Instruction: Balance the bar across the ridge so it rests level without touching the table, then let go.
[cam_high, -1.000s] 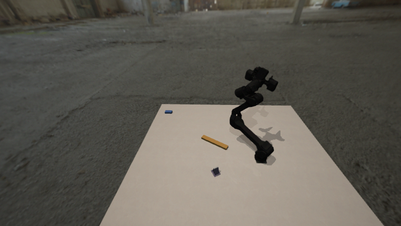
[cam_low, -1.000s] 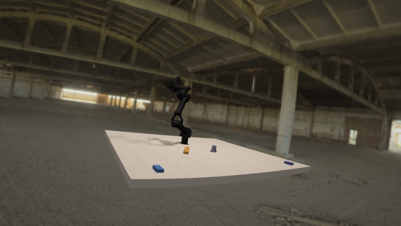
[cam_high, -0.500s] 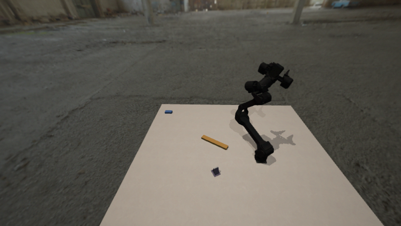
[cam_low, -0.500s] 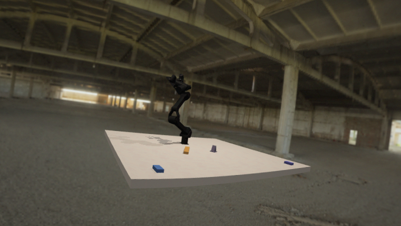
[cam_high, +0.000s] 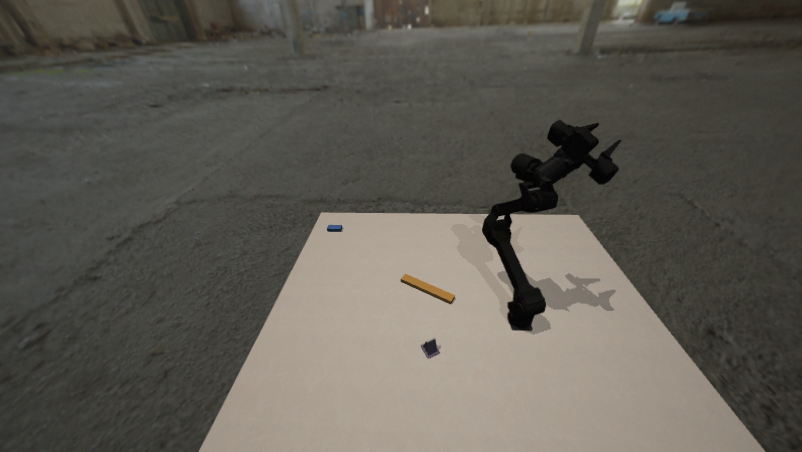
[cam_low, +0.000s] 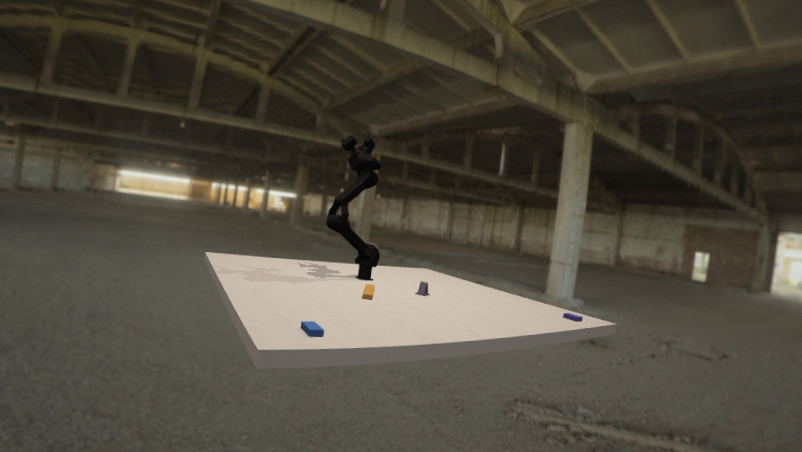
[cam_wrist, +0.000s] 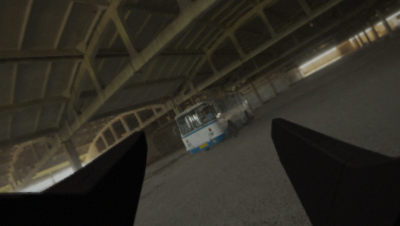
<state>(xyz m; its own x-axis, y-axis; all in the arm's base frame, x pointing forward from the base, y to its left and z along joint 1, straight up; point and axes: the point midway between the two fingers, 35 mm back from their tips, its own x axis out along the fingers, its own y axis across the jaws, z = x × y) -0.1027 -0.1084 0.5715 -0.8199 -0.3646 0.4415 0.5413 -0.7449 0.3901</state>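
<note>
Black two-fingered claw (cam_high: 608, 133) (cam_low: 358, 141) (cam_wrist: 209, 133): well open, empty.
Flat orange bar (cam_high: 427, 288) (cam_low: 368, 291): 12 o'clock from dark-purple wedge-shaped ridge (cam_high: 430, 347) (cam_low: 423, 289), top view.
Tipping risk: off-centre placement.

- A pale, flat-topped counter (cam_high: 359, 393) (cam_low: 449, 331), its top a light pinkish beige, its visible side edge greyer; straight edges, with corners showing in the top and exterior views.
- An orange bar (cam_high: 427, 288) (cam_low: 367, 291) lies flat on the counter; it is long and narrow, set aslant to the counter's edges, and apart from the ridge.
- A dark purple ridge (cam_high: 430, 347) (cam_low: 422, 288) stands on the counter near the bar, on a thin, wider foot; nothing rests across its top.
- A blue block (cam_high: 334, 228) (cam_low: 312, 328) lies flat near one corner.
- A darker blue-violet block (cam_low: 572, 317) lies near another corner, in the exterior view.
- The black arm's base (cam_high: 521, 326) (cam_low: 365, 275) stands directly on the counter; shadows fall beside it.
</note>
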